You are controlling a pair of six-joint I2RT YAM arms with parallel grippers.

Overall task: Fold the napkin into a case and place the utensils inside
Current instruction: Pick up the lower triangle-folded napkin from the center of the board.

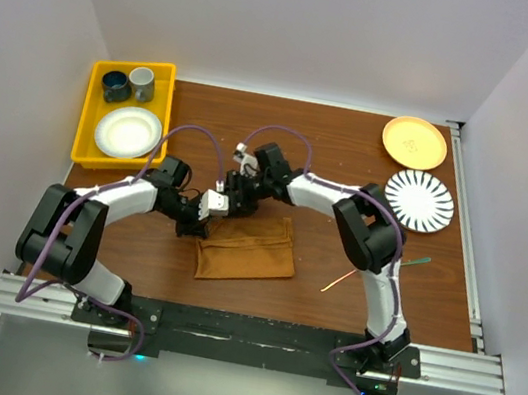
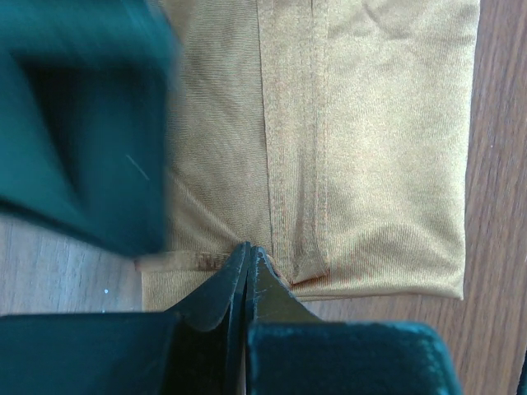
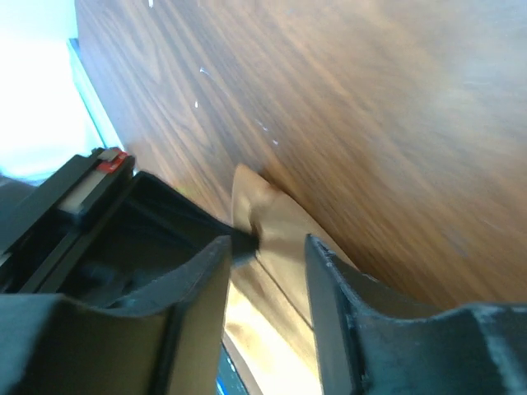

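Observation:
The rust-brown napkin (image 1: 247, 249) lies folded into a broad rectangle on the wood table, its hems running down the middle (image 2: 292, 140). My left gripper (image 1: 204, 210) (image 2: 247, 249) is shut, its tips pinching the napkin's edge near the far left corner, where the cloth rises to a point (image 3: 251, 193). Just above that corner my right gripper (image 1: 234, 191) (image 3: 266, 243) stands open, with nothing between its jaws; it appears as a blurred dark block (image 2: 82, 123) in the left wrist view. Two thin utensils lie on the table right of the napkin, a coppery one (image 1: 336, 281) and a green one (image 1: 419, 260).
A yellow bin (image 1: 87, 122) at the back left holds two cups (image 1: 129, 85) and a white plate (image 1: 128, 131). An orange plate (image 1: 414, 142) and a striped plate (image 1: 419, 199) sit at the back right. White walls enclose the table.

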